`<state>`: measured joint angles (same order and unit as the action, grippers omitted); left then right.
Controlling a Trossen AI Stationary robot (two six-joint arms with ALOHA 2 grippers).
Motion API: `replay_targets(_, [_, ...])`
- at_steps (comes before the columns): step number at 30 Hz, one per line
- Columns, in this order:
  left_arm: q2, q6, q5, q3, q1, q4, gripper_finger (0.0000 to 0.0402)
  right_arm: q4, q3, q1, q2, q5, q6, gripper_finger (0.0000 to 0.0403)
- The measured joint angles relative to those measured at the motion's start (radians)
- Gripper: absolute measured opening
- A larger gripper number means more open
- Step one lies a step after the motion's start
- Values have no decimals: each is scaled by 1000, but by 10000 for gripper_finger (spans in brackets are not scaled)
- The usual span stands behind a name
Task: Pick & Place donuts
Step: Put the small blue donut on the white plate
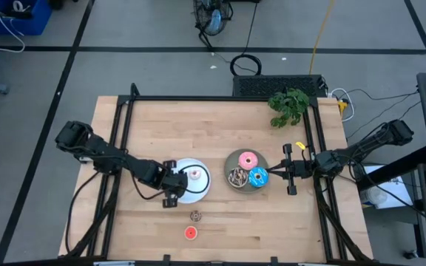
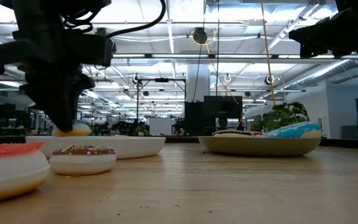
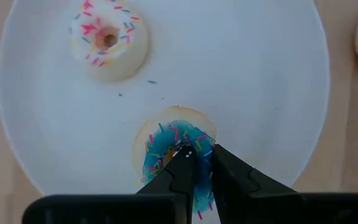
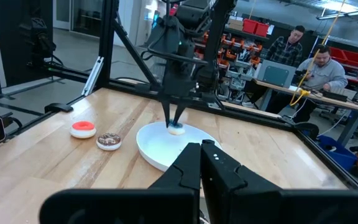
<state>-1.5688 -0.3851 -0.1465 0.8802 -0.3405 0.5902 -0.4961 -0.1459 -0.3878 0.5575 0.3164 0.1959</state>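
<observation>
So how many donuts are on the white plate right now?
2. On the white plate: a tiny white donut lying free, and a tiny blue donut at the left gripper fingertips. The gripper may hide part of the plate.

I count seven donuts, two of them on the white plate (image 1: 198,193). On that plate my left gripper (image 3: 194,163) pinches the tiny blue donut (image 3: 176,152), blue icing with sprinkles on a cream base, lying flat. The tiny white donut (image 3: 108,39), sprinkled, lies flat on the same plate, apart from the blue one. Off the plate, on the side toward the table's front edge, the tiny brown donut (image 1: 196,216) sits near its rim and the tiny red donut (image 1: 190,233) just beyond. To the plate's right, the grey plate (image 1: 231,164) carries the pink donut (image 1: 248,159), the blue sprinkled donut (image 1: 258,177) and the brown sprinkled donut (image 1: 237,177), close together.
</observation>
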Motion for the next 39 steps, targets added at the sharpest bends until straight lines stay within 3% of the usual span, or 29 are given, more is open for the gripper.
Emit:
replay_targets(19, [-13, -27, 62, -9, -2, -9, 53, 1, 0, 0, 0, 0, 1, 0])
replay_targets(30, [-28, -70, 64, -9, 16, -12, 190, 8, 0, 0, 0, 0, -8, 0])
replay_targets(39, [-19, -87, 124, 9, 55, -4, 223, 7, 0, 0, 0, 0, 0, 0])
